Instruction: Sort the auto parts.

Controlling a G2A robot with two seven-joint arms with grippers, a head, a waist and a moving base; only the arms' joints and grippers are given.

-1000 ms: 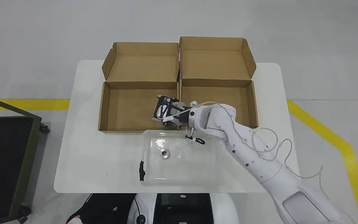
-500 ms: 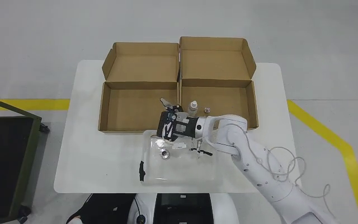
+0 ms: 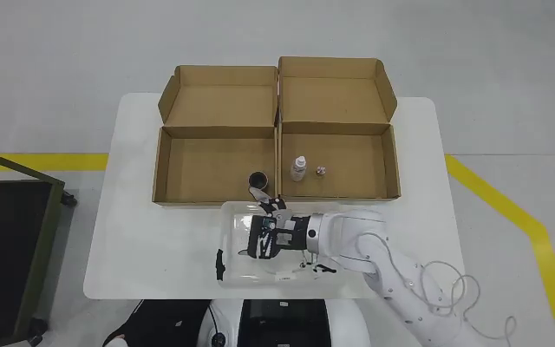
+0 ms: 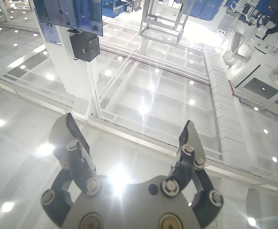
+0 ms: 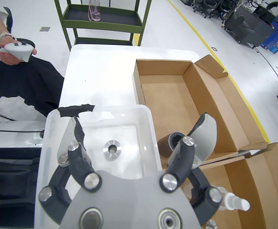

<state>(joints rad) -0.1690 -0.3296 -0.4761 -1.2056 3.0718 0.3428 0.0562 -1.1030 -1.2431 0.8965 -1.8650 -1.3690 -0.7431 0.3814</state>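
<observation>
We held our right gripper (image 5: pixel 140 119) open and empty over the clear bin (image 5: pixel 154 138), apparently to take the metal ring (image 5: pixel 112 150) inside, while the black sleeve (image 5: pixel 168 145) lay in a cardboard box (image 5: pixel 165 93) and our left gripper (image 4: pixel 128 120) gaped upward.

No text, number or sign can be read in any view. In the left wrist view, the white lettering on the blue panels (image 4: pixel 208 9) and the print on the poster (image 4: pixel 51 32) fixed to a white column are too small and blurred to read.
</observation>
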